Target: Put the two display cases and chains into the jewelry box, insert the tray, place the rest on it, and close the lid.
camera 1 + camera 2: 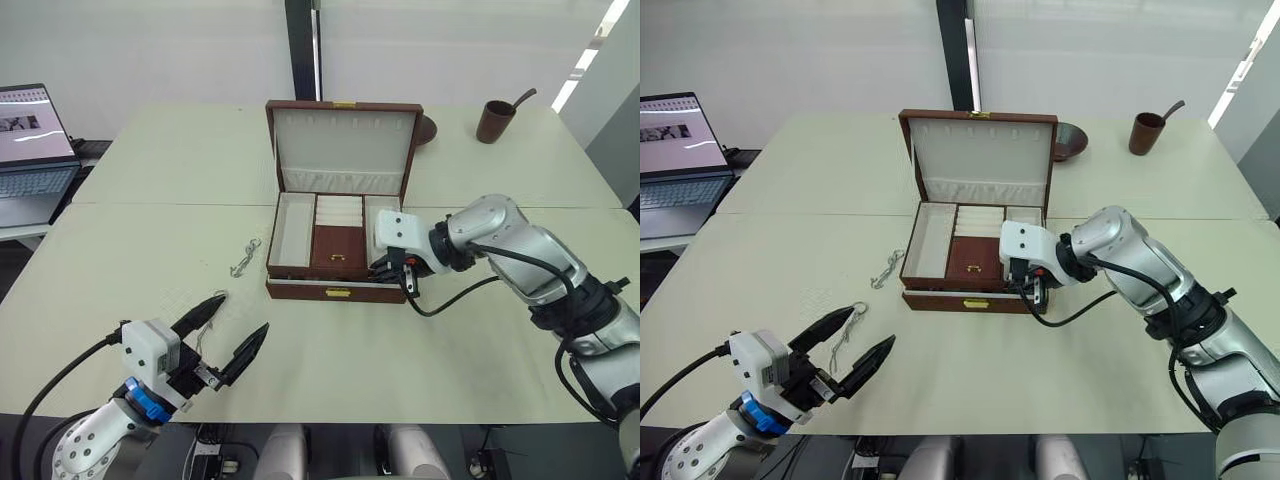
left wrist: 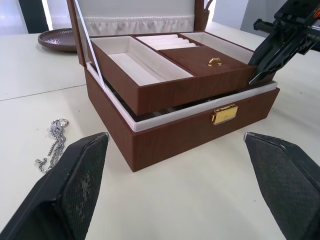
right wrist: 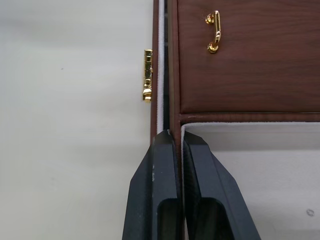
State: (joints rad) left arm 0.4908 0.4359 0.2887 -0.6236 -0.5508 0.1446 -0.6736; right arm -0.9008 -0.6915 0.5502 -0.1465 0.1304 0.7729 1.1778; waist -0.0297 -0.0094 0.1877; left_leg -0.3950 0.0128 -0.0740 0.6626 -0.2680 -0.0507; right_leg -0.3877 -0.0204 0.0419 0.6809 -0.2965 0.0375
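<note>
The jewelry box [image 1: 335,291] stands open mid-table, its lid [image 1: 345,150] upright. The tray [image 1: 338,247] rests in the box's top, riding a little above the rim [image 2: 200,112]. My right gripper [image 3: 176,137] is shut on the tray's front wall at its right corner, one finger [image 3: 155,165] outside and the other inside. One chain [image 1: 245,257] lies on the table left of the box. A second chain [image 1: 848,325] lies beside my left gripper [image 1: 244,312], which hovers open near the table's front left. The display cases are out of view.
A laptop [image 1: 30,150] sits at the far left edge. Behind the lid lies a brown dish [image 1: 427,128]. A brown cup with a spoon [image 1: 495,120] stands at the back right. A seam [image 1: 150,204] crosses the table.
</note>
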